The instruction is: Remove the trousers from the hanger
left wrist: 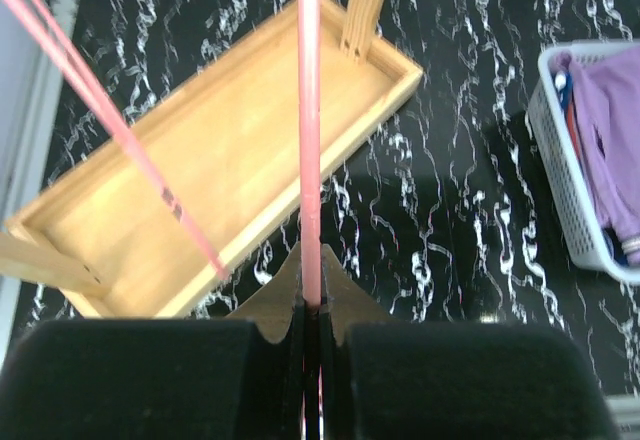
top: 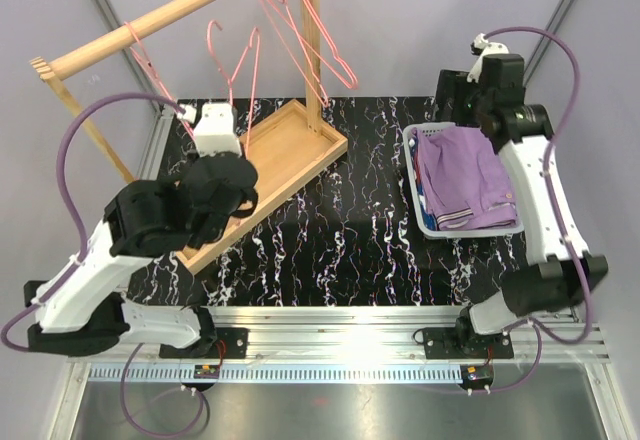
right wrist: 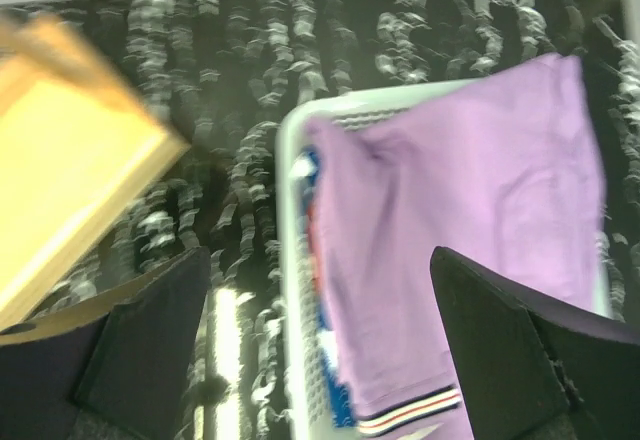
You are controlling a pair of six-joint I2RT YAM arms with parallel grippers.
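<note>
The trousers (top: 462,175), lilac pair atop the blue, lay in the white basket (top: 468,231); we saw the right pincer (right wrist: 322,300) spread wide above them, the left pincer (left wrist: 312,305) clamped on a pink hanger (left wrist: 309,110).

The left hand (left wrist: 312,310), on a forward-reaching arm, is pinched tight on a hanger (left wrist: 309,140) wire. The right hand (right wrist: 320,260) points left and slants down from its outstretched arm, fingers spread wide.

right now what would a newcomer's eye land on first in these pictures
The lilac shorts lying in the white basket on the right stand out, with the right gripper open above them. On the left, the left gripper pinches a bare pink hanger over the wooden tray.
</note>
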